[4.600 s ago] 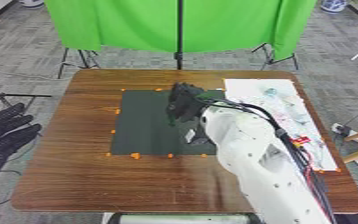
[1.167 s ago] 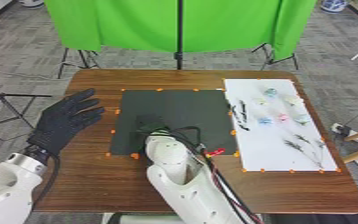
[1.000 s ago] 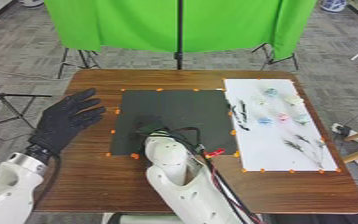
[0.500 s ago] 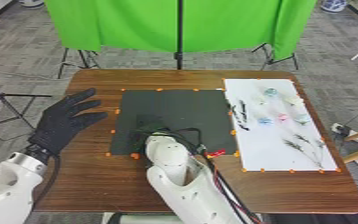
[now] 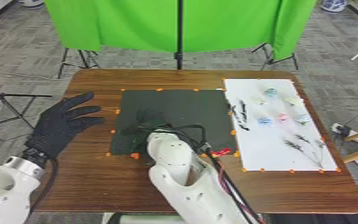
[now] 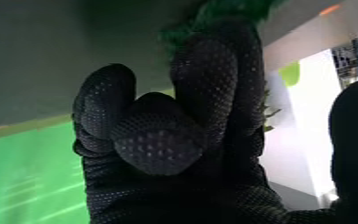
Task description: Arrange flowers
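Right hand: (image 6: 158,145) curled in, thumb apart from the fingers, and clamped on a green sprig (image 6: 218,15); a tight grip likely keeps so light a thing from twisting as it is laid.
Green sprig: at the right hand over the lower left part of the dark mat (image 5: 180,106), leaves poking out past the fingertips; greenery probably goes down first, as a base for the blooms.
Left hand: (image 5: 55,127) fingers apart and holding nothing, beside the mat's left edge; seemingly parked there to leave the right arm room.
White sheet: (image 5: 257,142) the supply side, right of the mat; blue flower (image 5: 265,121) and pink flower (image 5: 283,118) lie side by side, dark twigs (image 5: 239,112) along the left edge, feathery stems (image 5: 295,146) nearer the robot; spread apart, presumably so each can be pinched singly.
Orange marks: (image 5: 160,90) round the mat's border, perhaps fixing it against drag.
Stage: early, by my judgement; releasing the sprig cleanly comes next, and leaves could snag on the glove.
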Motion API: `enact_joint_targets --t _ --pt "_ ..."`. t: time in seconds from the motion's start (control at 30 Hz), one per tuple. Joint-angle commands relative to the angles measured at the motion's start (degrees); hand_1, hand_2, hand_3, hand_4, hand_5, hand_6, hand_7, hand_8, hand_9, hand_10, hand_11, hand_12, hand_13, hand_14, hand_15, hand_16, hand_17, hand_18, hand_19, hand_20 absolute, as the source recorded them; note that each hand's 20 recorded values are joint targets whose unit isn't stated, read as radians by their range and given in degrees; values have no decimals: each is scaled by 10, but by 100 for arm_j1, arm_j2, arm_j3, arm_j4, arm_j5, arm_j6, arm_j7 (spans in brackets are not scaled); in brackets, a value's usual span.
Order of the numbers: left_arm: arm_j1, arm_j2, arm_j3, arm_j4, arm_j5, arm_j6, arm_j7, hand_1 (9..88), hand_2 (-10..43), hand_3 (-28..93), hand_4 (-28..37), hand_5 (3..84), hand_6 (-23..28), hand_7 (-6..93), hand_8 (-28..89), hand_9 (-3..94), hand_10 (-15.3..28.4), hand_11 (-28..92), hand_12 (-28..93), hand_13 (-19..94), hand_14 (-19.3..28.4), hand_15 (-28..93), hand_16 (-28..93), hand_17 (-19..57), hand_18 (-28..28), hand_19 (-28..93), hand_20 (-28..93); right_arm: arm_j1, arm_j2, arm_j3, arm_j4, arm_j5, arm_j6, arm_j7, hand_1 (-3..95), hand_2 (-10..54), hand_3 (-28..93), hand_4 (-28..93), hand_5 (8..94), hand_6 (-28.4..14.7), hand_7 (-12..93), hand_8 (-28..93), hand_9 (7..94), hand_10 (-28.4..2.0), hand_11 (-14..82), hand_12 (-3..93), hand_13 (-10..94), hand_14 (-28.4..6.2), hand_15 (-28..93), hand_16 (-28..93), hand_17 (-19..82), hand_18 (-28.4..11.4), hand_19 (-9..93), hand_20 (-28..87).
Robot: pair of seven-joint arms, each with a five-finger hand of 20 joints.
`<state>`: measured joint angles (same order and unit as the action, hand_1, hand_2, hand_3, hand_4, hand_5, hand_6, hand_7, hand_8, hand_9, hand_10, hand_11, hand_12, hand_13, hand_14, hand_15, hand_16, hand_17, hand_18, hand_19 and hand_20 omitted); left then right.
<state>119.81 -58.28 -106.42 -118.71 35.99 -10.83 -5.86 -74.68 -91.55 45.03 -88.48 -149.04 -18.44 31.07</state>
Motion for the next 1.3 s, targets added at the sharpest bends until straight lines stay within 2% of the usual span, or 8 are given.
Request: enact_joint_targets --t 0.03,0.23,0.37,0.4,0.67,0.9,0.97,1.3 --pt "471 -212 -213 -181 49 161 176 255 -14 680 -260 385 20 236 -111 426 155 221 184 375 237 381 18 -89 257 546 -33 33 131 -62 -356 -241 -270 -223 120 -40 712 -233 786 -8 629 -163 937 -67 442 289 908 -31 656 304 460 -193 929 149" --pt "1158 -503 -532 -475 99 398 619 252 -27 699 -271 392 21 234 -108 400 151 236 176 332 216 390 3 -84 245 529 -13 185 425 326 -905 -90 -649 -632 108 -29 716 -248 784 -11 623 -157 937 -69 432 296 901 -35 658 304 451 -195 927 145" --pt "1387 -629 -639 -580 112 430 731 249 -30 707 -270 395 24 223 -106 365 146 248 167 302 195 387 -7 -81 239 520 -2 69 916 919 -1469 229 -667 -584 109 -25 714 -246 767 -12 617 -159 926 -75 426 306 882 -38 662 305 434 -196 921 144" --pt "1413 -651 -661 -610 112 440 695 249 -30 707 -270 396 24 220 -104 361 146 252 163 299 193 388 -10 -80 238 518 1 12 1089 1073 -1597 416 -568 -500 113 -29 718 -245 766 -12 611 -161 923 -75 424 307 878 -40 662 305 432 -196 920 144" --pt "1504 -703 -725 -696 133 475 729 252 -38 711 -262 387 27 208 -100 336 135 267 147 287 171 373 -18 -77 229 504 15 -471 2485 2305 -2354 1009 -327 -90 111 -43 725 -257 762 -15 594 -157 914 -79 421 311 871 -42 666 300 420 -199 914 148" --pt "1533 -763 -738 -744 173 500 741 254 -38 710 -257 381 27 206 -98 329 133 272 135 285 166 370 -17 -75 226 496 27 -1612 3724 3732 -3103 1427 -345 438 113 -44 727 -262 755 -14 558 -158 899 -88 420 312 851 -48 671 300 402 -199 906 153" --pt "1607 -801 -773 -780 187 516 783 254 -38 709 -257 381 27 206 -98 328 132 273 134 284 165 370 -17 -75 225 494 29 -1881 3918 4095 -3150 1464 -401 522 115 -46 730 -261 749 -13 545 -158 887 -89 421 313 839 -52 673 300 391 -199 901 154" --pt "1567 -843 -757 -761 228 480 757 254 -38 708 -253 379 26 207 -99 326 131 275 130 282 162 367 -18 -74 225 490 38 -2879 4239 5073 -3025 1717 -980 1068 113 -35 725 -264 647 -39 499 -167 769 -122 447 306 730 -86 697 276 325 -207 867 186"
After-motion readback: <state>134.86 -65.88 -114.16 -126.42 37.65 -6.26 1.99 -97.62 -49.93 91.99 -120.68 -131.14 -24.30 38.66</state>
